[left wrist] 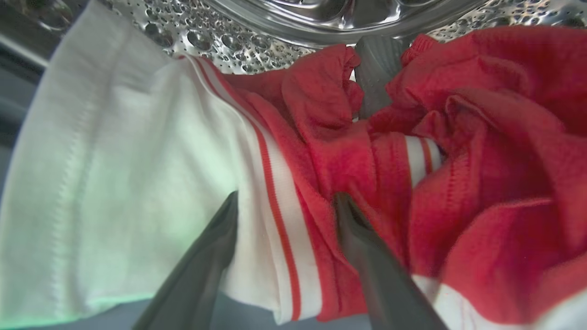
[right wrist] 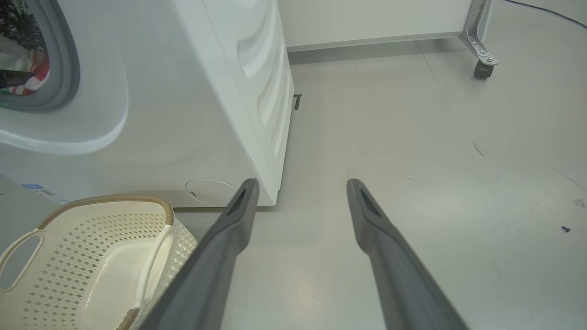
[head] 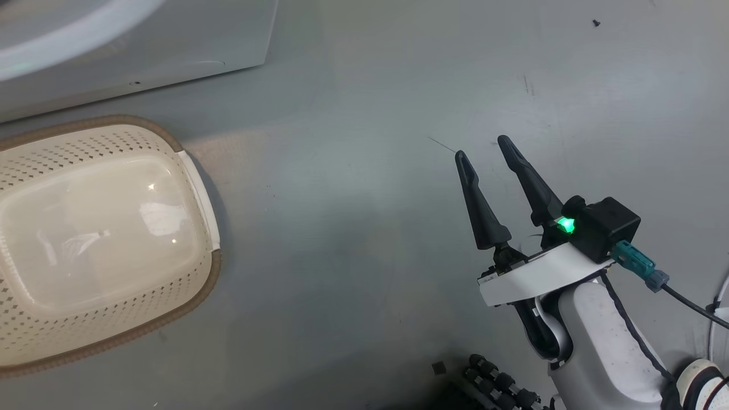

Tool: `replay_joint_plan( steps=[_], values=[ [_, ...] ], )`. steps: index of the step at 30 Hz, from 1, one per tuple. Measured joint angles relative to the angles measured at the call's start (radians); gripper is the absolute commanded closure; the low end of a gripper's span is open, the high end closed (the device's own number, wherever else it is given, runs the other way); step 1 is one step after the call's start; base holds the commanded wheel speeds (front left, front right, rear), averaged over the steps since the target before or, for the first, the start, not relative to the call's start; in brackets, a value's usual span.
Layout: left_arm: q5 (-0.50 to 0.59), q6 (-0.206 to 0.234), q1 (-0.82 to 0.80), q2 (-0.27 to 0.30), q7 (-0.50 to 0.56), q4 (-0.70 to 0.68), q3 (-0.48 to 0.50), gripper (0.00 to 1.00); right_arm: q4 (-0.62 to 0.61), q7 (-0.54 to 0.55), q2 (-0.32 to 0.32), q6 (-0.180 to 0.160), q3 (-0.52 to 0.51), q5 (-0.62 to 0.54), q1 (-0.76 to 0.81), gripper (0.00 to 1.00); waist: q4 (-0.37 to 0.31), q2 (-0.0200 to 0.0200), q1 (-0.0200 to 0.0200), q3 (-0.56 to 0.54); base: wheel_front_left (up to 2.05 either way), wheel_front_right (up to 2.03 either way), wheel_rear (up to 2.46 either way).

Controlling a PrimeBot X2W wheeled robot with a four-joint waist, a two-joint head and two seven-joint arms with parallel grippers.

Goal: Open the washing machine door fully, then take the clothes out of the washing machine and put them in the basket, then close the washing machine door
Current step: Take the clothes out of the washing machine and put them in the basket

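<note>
The clothes point(left wrist: 481, 137), red fabric with white stripes and a broad white panel, lie bunched inside the washing machine point(right wrist: 183, 114), resting against the perforated steel drum point(left wrist: 238, 41) and partly covering a grey ribbed paddle point(left wrist: 376, 68) on the drum wall. Left wrist view: the left claw point(left wrist: 286, 199) is inside the drum, its two dark fingers point(left wrist: 206, 275) spread apart, with a fold of white cloth edged by a red stripe lying between them; the fingers press into the pile but are not drawn together on it. Right wrist view: a patch of the red and white fabric shows through the round opening, ringed by the grey gasket point(right wrist: 69, 68). The basket point(right wrist: 105, 199) stands on the floor point(head: 353, 228) just before the machine's lower front, near the blue label point(right wrist: 36, 188). Head view: the right claw point(head: 482, 147) hangs above bare floor, well apart from the basket, its fingers spread wide and holding nothing. A caster wheel point(right wrist: 481, 68) stands on the floor beyond the machine.
</note>
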Motion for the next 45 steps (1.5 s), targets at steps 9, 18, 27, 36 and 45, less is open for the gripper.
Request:
replay_joint_plan(
  steps=[9, 18, 27, 36, 45],
  values=[
    [0.004, 0.008, -0.043, 0.001, -0.014, 0.058, 0.007, 0.03, -0.003, 0.0, 0.0, -0.007, 0.001, 0.0, -0.009, 0.0, 0.002, -0.0001, 0.0, 0.011, 0.0, 0.0, 0.0],
    [0.004, 0.008, -0.079, -0.019, -0.055, 0.106, 0.0, 1.0, -0.003, 0.0, 0.0, -0.012, 0.001, 0.0, -0.015, 0.0, 0.012, 0.0, 0.0, 0.014, 0.0, 0.0, 0.0],
    [0.004, -0.001, -0.085, -0.033, -0.123, 0.169, -0.008, 1.0, 0.005, 0.0, 0.0, -0.016, -0.002, 0.0, -0.02, 0.0, 0.027, 0.0, 0.0, -0.007, 0.0, 0.0, 0.0],
    [0.0, -0.031, -0.085, -0.057, -0.234, 0.212, -0.013, 1.0, 0.021, 0.0, 0.0, -0.016, -0.009, -0.002, -0.03, 0.0, 0.042, 0.0, 0.0, -0.05, 0.0, 0.0, 0.0],
    [-0.012, -0.089, -0.064, -0.115, -0.337, 0.257, -0.038, 1.0, 0.046, -0.003, 0.0, -0.016, -0.032, -0.012, -0.03, 0.0, 0.065, 0.0, 0.0, -0.116, 0.0, 0.0, 0.0]
  ],
)
